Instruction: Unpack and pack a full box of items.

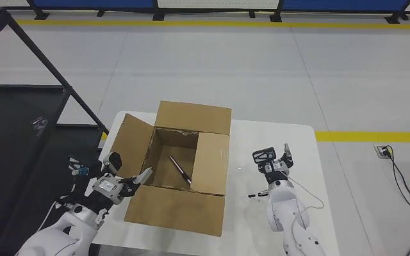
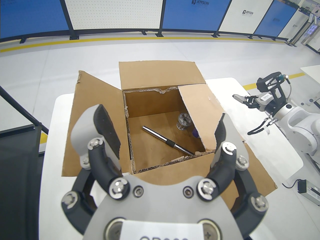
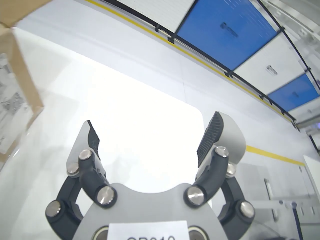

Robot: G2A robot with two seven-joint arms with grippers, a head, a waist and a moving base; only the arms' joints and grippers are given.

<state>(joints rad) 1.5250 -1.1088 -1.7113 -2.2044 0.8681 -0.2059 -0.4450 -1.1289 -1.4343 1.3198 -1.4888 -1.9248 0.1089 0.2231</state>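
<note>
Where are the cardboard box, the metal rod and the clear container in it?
cardboard box (image 1: 192,117): top view, far flap.
metal rod (image 2: 171,142): left wrist view, dark middle band.
clear container (image 2: 184,119): left wrist view, its top.

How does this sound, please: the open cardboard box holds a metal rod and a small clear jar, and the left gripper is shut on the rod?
Not quite: the left wrist view shows the left gripper open and empty. The metal rod lies loose inside the open cardboard box, near the small clear jar.

A box flap half hides a clear item; the blue thing beside it is unidentifiable.
</note>
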